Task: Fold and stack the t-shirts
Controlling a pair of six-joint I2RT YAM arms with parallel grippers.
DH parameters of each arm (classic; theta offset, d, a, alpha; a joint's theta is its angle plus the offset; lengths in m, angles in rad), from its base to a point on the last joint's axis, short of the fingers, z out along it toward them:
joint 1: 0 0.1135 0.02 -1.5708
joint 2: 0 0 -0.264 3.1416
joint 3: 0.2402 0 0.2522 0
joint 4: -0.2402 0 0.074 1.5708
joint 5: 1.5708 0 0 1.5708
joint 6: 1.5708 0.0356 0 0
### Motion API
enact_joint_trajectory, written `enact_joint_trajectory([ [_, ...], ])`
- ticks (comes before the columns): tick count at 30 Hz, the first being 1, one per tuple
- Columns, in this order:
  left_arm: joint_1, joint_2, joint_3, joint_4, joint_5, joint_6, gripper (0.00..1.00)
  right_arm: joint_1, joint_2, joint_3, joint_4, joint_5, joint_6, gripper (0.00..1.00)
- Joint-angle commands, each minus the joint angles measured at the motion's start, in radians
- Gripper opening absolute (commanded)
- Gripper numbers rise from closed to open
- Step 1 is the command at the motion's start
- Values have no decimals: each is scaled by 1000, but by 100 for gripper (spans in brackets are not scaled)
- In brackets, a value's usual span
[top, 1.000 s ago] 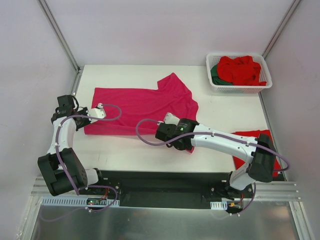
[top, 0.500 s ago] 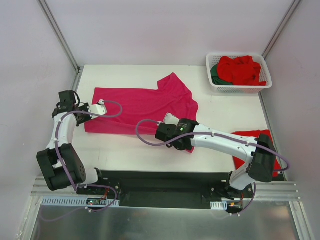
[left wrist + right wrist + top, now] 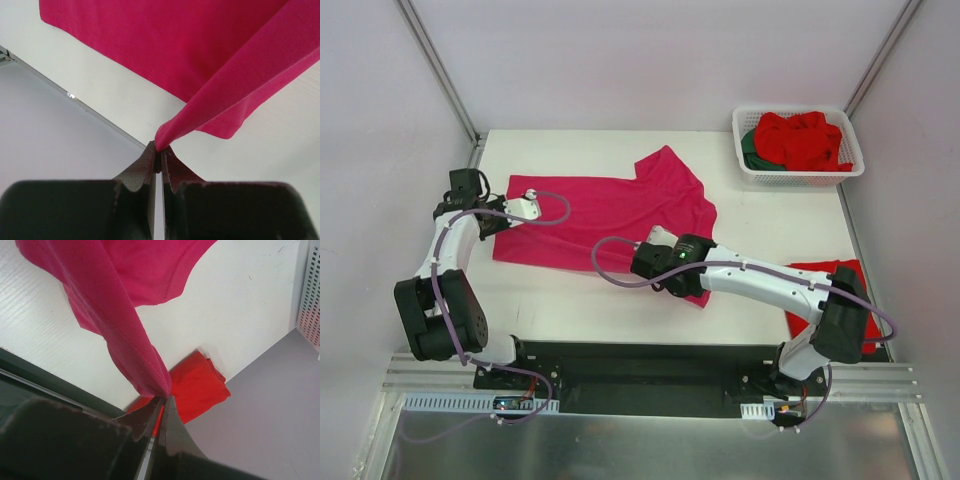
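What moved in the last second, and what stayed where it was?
The left gripper, shut on an edge of the magenta-pink t-shirt, carried it a little toward the far side of the table. The right gripper stayed almost still, shut on the shirt's near edge. The white basket and the folded red t-shirt did not move.

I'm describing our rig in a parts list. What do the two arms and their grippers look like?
The left arm and right arm have white links between bulky black joints. A lilac cable runs loosely along each. The left gripper and right gripper have dark fingers tapering to thin wedge tips.
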Motion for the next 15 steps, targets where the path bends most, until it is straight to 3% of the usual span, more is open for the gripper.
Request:
enact_joint_trajectory([
  [1,-16,12,27,16,-15,-12,0,-18,3,25,-9,7,-25,1],
  [15,-18,27,33,47,-53,14,0,-72,35,71,7,42,-59,1],
])
